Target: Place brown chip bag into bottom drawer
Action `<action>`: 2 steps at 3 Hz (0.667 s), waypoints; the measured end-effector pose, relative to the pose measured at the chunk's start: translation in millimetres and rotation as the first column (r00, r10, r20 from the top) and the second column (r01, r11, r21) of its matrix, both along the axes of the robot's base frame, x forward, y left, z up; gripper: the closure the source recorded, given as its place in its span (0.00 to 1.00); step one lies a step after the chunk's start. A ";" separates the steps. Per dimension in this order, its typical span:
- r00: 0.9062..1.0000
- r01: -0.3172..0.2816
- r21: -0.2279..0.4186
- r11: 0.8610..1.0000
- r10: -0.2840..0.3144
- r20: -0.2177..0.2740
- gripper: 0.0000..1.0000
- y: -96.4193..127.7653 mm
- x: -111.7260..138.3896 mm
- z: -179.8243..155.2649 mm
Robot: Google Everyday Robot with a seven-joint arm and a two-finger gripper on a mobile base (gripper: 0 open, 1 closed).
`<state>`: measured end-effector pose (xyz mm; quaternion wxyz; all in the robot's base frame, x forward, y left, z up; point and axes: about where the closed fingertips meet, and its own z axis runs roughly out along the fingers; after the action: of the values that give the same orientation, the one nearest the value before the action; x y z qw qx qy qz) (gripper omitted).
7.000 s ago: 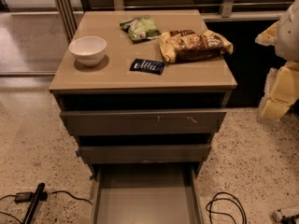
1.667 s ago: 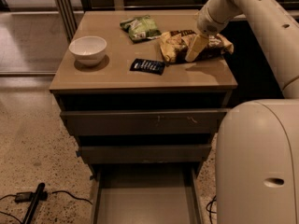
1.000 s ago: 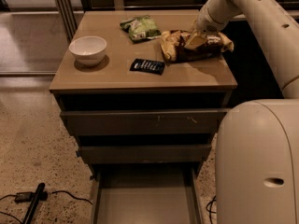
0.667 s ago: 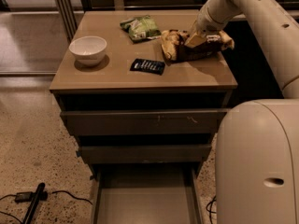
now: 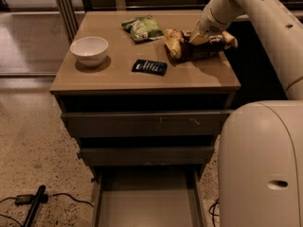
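On the desk [image 5: 118, 79], a white bowl [image 5: 89, 51] sits left, a green bag [image 5: 142, 27] at the back, a dark packet [image 5: 149, 67] mid-desk.

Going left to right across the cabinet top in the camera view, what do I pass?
White bowl → dark blue packet → brown chip bag, with the gripper down on the bag's middle.

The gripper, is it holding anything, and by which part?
Yes, the chip bag, by its middle. The gripper sits on the middle of the brown chip bag, which lies on the cabinet top.
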<state>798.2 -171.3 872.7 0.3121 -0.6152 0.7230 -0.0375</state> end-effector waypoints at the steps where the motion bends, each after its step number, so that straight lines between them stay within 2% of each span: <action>1: 1.000 -0.011 -0.038 0.999 0.011 0.002 1.00 5.3 1.9 -0.5; 2: 1.000 -0.007 -0.044 0.999 0.008 0.027 1.00 -2.8 -4.2 18.7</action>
<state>794.1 -174.0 891.4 0.3086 -0.6238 0.7155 -0.0605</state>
